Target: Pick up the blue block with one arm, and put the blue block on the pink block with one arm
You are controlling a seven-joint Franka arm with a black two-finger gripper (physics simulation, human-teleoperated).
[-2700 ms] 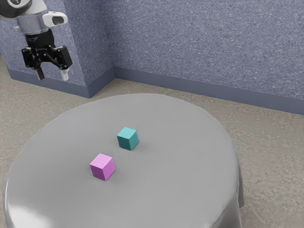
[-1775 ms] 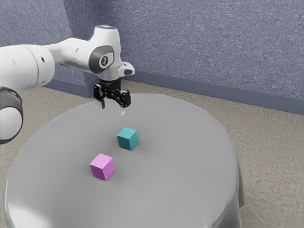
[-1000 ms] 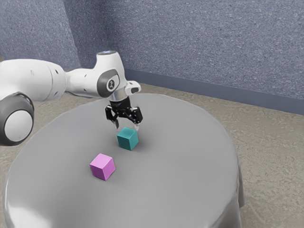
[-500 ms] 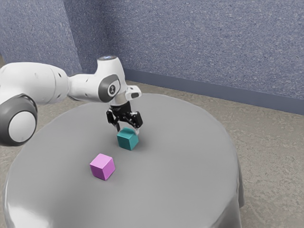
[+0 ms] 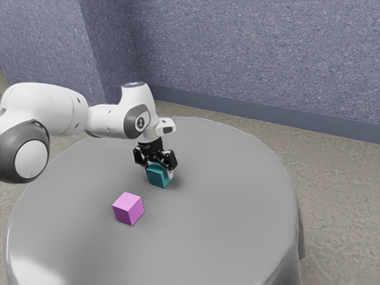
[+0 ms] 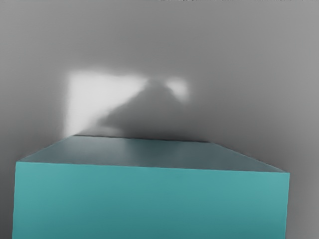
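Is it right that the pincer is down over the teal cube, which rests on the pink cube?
No: the exterior view shows the teal cube resting on the round grey table, apart from the pink cube; the pincer is indeed over it.

Speckled blue walls (image 5: 267, 47), beige floor (image 5: 338, 178) (round grey table (image 5: 237, 208))

The blue block (image 5: 157, 178) is a teal-blue cube near the middle of the round grey table (image 5: 237, 196), with 1 vertical edge turned toward the exterior camera. It seems to rest flat, though the gripper (image 5: 158, 171) covers its top there. The wrist view shows 2 of its faces, a bright side and a darker top. The pink block (image 5: 128, 208), a matte cube, lies flat and apart from it, nearer the camera toward the exterior view's left.
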